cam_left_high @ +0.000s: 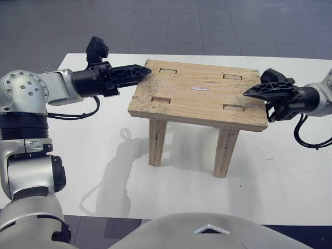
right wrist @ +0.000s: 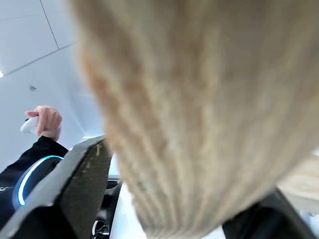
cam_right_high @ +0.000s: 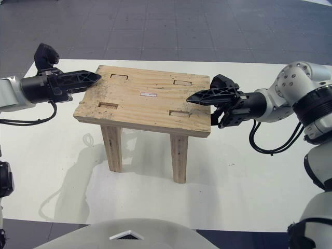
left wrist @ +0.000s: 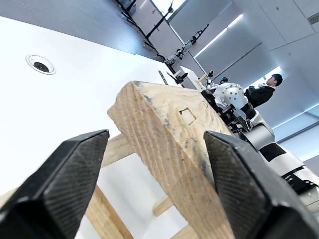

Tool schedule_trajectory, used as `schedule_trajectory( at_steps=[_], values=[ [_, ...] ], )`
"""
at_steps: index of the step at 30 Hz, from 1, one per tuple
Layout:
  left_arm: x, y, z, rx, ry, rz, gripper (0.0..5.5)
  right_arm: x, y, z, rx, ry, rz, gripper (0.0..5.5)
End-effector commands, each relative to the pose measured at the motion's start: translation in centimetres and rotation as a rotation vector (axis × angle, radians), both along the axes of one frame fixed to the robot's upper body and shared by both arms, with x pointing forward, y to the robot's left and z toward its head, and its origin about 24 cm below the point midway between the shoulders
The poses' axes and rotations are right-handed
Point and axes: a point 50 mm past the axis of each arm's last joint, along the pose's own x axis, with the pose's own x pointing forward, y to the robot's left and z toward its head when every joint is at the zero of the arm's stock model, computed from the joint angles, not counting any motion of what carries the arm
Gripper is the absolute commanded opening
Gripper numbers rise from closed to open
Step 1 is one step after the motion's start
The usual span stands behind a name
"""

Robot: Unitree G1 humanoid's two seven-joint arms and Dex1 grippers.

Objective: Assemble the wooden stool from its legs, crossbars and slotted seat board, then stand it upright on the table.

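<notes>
**Wooden stool (cam_left_high: pixel 194 104) upright on white counter (cam_left_high: pixel 285 171)**

Left end effector (cam_left_high: pixel 146 70) is released, fingers spread astride the seat board's (cam_right_high: pixel 145 106) far-left corner. Right end effector (cam_left_high: pixel 255 98) meets the right edge, grip impossible to tell. Small white label (cam_left_high: pixel 199 88) on top is unreadable.

Head pair overlooks the stool (cam_left_high: pixel 197 104); wrist cameras (close) face its edges.

**Stool** (cam_right_high: pixel 140 111): pale unfinished wood, assembled, standing upright on the white table (cam_left_high: pixel 78 155), near its middle.

**Seat board** (cam_left_high: pixel 207 101): rectangular, level and uppermost, coarse-grained, with rough edges. Four rectangular slots (cam_left_high: pixel 168 70) are cut into it, one near each corner.

**Legs** (cam_left_high: pixel 157 141): two flat plank legs are seen under the near side, their feet set on the table.

**Crossbars**: what may be one (left wrist: pixel 119 147) is glimpsed beneath the seat, running between legs.
</notes>
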Motion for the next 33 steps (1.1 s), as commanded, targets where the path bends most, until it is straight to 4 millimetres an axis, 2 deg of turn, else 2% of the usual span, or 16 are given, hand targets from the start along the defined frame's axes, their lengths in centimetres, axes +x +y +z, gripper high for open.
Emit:
schedule_trajectory(
  at_steps=[1,7,12,16,22,27,29,31,33],
  values=[
    [-0.3,0.6,-1.1,0.058,0.043,0.022,3.84,0.1,-0.7,-0.7,-0.062,-0.034,-0.041,3.74],
    [-1.1,2.9,0.8,-0.032,0.008,0.048,3.84,0.6,-3.2,-2.0,-0.213,-0.121,-0.158,3.80],
    [-0.8,4.5,1.8,-0.119,-0.043,0.138,3.84,1.4,-3.1,-0.6,-0.177,-0.216,-0.181,3.80],
    [-1.3,5.6,2.2,-0.163,-0.065,0.177,3.84,1.6,-3.1,0.3,-0.166,-0.253,-0.184,3.80],
    [-1.9,7.2,2.2,-0.198,-0.089,0.261,3.84,2.0,-5.9,-0.7,-0.250,-0.320,-0.282,3.80],
    [-2.3,8.6,1.8,-0.265,-0.128,0.363,3.84,3.2,-7.2,-0.6,-0.214,-0.387,-0.403,3.80],
    [-2.2,8.9,0.8,-0.187,-0.156,0.457,3.84,3.7,-7.3,-1.1,-0.214,-0.435,-0.447,3.80],
    [-1.5,8.8,-0.8,0.016,-0.210,0.606,3.84,5.3,-7.3,-2.2,-0.306,-0.576,-0.566,3.80],
    [-0.8,8.0,-3.0,0.244,-0.279,0.756,3.84,7.7,-7.4,-4.5,-0.605,-0.869,-0.772,3.80]
  ],
)
